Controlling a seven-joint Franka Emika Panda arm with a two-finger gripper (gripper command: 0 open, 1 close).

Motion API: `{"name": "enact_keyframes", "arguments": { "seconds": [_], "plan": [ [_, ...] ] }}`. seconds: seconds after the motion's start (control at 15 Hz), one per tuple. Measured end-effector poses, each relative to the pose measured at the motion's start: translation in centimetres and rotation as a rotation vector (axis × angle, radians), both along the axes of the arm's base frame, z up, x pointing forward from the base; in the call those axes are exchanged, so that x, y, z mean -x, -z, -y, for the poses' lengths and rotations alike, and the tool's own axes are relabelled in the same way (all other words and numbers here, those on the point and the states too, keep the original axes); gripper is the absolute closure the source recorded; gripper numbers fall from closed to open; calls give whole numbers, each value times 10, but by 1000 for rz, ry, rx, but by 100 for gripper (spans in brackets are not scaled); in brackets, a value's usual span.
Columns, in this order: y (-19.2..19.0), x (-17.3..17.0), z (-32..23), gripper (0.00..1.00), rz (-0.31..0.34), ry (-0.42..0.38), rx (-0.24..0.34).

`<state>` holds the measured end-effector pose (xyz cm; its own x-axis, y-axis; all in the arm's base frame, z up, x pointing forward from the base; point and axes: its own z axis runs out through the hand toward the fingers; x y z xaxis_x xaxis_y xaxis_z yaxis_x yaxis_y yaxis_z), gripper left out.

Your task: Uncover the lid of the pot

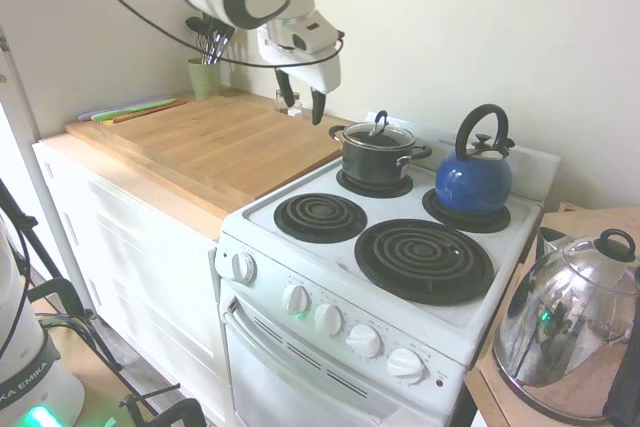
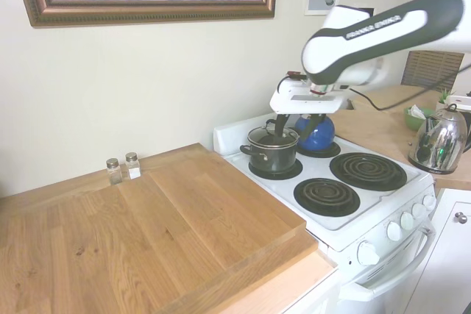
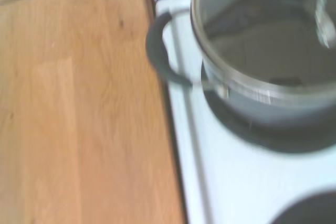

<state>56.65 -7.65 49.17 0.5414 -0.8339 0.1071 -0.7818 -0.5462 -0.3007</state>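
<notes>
Still lidded, pot (image 1: 377, 158) just beside gripper (image 1: 301, 102) (fingers apart)

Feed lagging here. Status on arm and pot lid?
Gripper in the air beside the pot, jaws open, empty. Lid still seated on pot, back-left burner. Blue kettle on the next burner; nothing blocking the lid handle.

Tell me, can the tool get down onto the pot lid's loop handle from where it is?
Probably yes. The tool hangs open above the counter edge, beside the pot. Nothing covers the lid; the blue kettle sits on the neighbouring burner, apart.
</notes>
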Motion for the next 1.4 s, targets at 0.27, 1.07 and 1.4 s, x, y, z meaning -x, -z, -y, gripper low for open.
{"name": "enact_keyframes", "arguments": {
  "seconds": [0.27, 1.07, 1.4],
  "plan": [
    [-14, -53, 46, 0, 1, -75, 22],
    [15, -130, 55, 100, 35, -227, 132],
    [20, -137, 77, 100, 38, -229, 125]
  ]
}}
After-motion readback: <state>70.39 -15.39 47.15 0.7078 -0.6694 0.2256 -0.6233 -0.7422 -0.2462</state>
